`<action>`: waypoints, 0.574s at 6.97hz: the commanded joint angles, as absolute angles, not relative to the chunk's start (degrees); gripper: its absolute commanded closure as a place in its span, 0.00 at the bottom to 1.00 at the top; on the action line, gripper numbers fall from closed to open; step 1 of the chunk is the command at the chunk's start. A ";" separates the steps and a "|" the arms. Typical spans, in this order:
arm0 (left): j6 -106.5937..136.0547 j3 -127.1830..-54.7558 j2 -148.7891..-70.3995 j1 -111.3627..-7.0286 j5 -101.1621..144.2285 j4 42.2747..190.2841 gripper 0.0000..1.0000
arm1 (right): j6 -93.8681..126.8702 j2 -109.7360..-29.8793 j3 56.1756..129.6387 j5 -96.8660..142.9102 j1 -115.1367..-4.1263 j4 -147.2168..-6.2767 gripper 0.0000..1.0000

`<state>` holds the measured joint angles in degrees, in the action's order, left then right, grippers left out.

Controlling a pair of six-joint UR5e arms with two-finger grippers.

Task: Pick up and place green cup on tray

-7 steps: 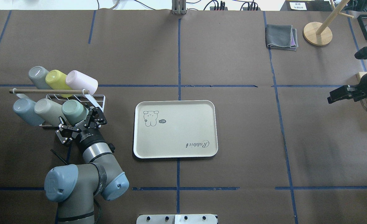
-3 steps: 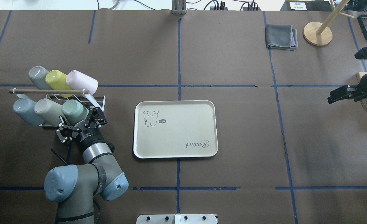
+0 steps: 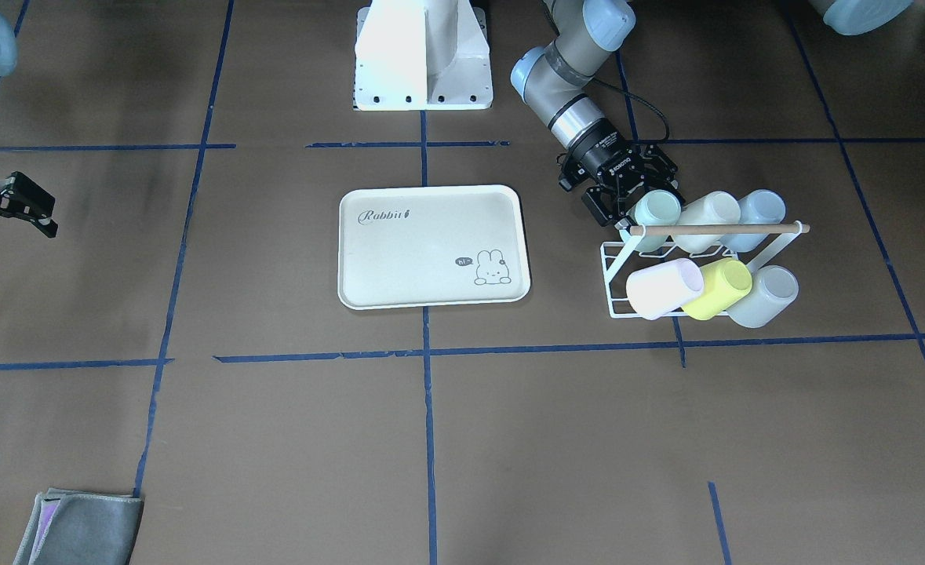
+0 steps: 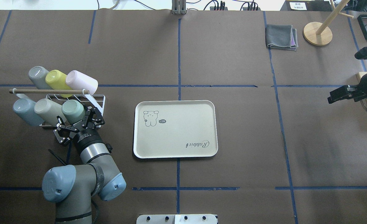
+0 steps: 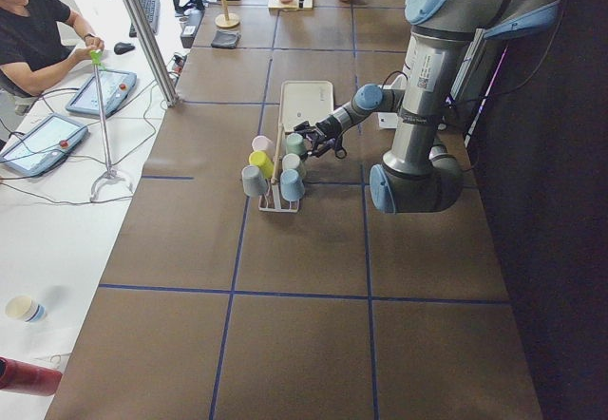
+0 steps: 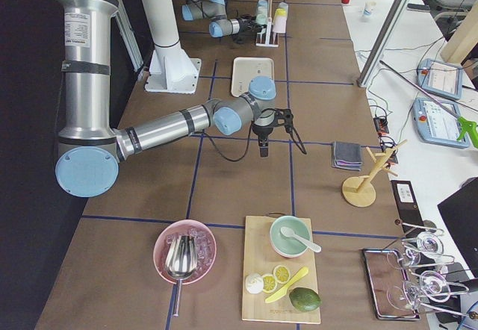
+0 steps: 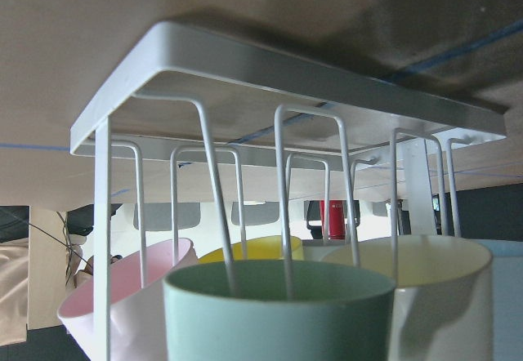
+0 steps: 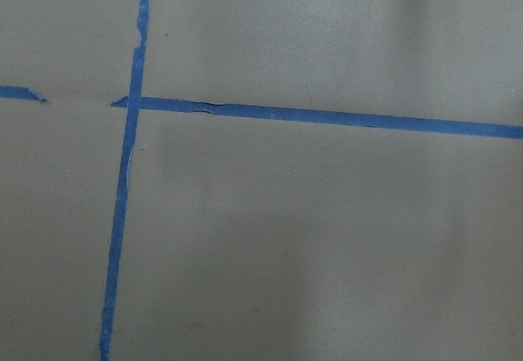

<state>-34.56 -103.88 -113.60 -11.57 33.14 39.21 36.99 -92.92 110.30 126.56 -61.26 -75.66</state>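
Note:
The green cup [image 4: 72,110] lies tilted on a white wire rack [image 4: 93,98], at the near right end of its front row. It also shows in the front view [image 3: 654,210], and its rim fills the bottom of the left wrist view [image 7: 278,308]. My left gripper [image 4: 76,117] is open, with its jaws on either side of the cup's base end. The cream tray [image 4: 177,137] with the rabbit drawing lies flat at the table's middle, to the right of the rack, with nothing on it. My right gripper [image 4: 339,97] hangs at the far right over bare table and looks open and empty.
The rack also holds a beige cup [image 4: 48,109], a pale blue cup [image 4: 23,109], a grey cup [image 4: 37,76], a yellow cup [image 4: 55,78] and a pink cup [image 4: 81,82], under a wooden rod [image 4: 46,91]. A folded grey cloth [image 4: 281,37] and a wooden stand [image 4: 317,33] sit far right.
My left gripper has crept a little further left and in over the green cup's base end. The cup, the tray and the right arm have not moved.

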 commanded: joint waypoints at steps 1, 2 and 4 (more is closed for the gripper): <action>-34.63 -104.06 -113.55 -11.51 33.13 39.11 0.08 | 37.00 -92.90 110.30 126.56 -61.26 -75.67 0.00; -34.54 -104.15 -113.55 -11.17 33.13 39.11 0.13 | 37.00 -92.90 110.30 126.56 -61.26 -75.67 0.00; -34.45 -104.41 -113.82 -11.07 33.22 39.11 0.39 | 37.00 -92.99 110.39 126.56 -61.26 -75.67 0.00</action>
